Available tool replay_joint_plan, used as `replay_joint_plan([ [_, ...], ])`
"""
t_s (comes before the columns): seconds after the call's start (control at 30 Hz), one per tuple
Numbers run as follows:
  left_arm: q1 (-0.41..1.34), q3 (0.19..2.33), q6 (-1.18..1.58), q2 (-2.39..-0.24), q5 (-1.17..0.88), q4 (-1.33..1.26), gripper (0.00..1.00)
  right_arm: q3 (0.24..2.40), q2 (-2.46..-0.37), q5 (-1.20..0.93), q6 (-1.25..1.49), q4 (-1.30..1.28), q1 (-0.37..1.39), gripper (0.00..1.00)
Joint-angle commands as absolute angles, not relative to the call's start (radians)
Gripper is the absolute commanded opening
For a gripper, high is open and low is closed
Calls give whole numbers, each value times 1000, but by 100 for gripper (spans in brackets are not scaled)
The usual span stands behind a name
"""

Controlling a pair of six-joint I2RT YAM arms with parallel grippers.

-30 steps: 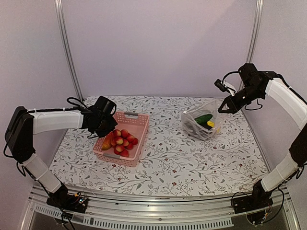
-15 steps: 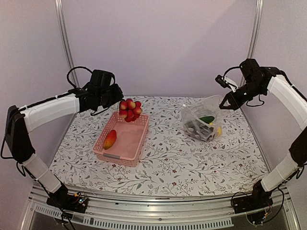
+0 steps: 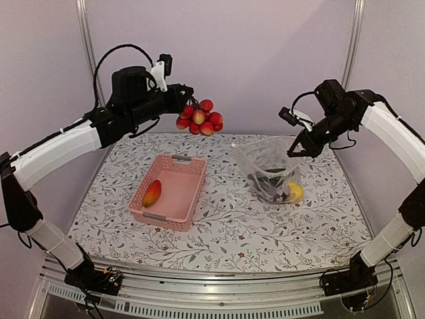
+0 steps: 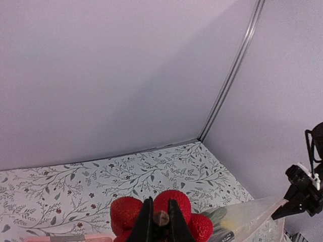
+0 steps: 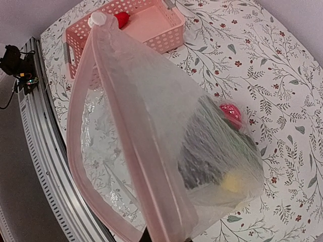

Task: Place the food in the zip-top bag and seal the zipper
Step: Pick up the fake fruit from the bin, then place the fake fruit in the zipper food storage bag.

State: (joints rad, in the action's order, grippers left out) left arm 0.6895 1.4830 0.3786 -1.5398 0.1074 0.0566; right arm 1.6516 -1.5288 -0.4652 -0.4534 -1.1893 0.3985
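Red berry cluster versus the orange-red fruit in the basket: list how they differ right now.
The red berry cluster hangs in the air, pinched by the left gripper; the orange-red fruit lies in the pink basket. The cluster is many round berries bunched together; the fruit is a single elongated piece. Shared: neither is in the zip-top bag yet.

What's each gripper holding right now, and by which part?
Left gripper holds the red berry cluster by its top stem; right gripper pinches the zip-top bag at its mouth edge.
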Motion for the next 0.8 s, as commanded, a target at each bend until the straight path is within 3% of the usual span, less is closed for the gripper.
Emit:
replay_joint_plan([
  [0.0,740,1466,203,-1425,-46,-186,0,1705,-1552,-531,-468,-1212,418,3],
  [0.33,790,1454,152,-1370,-276,-328,0,1765,-1587,-625,-468,-1241,430,3],
  [0.77,854,1503,254,-1518,-521,-444,0,1804,-1686,-598,-439,-1232,430,2],
])
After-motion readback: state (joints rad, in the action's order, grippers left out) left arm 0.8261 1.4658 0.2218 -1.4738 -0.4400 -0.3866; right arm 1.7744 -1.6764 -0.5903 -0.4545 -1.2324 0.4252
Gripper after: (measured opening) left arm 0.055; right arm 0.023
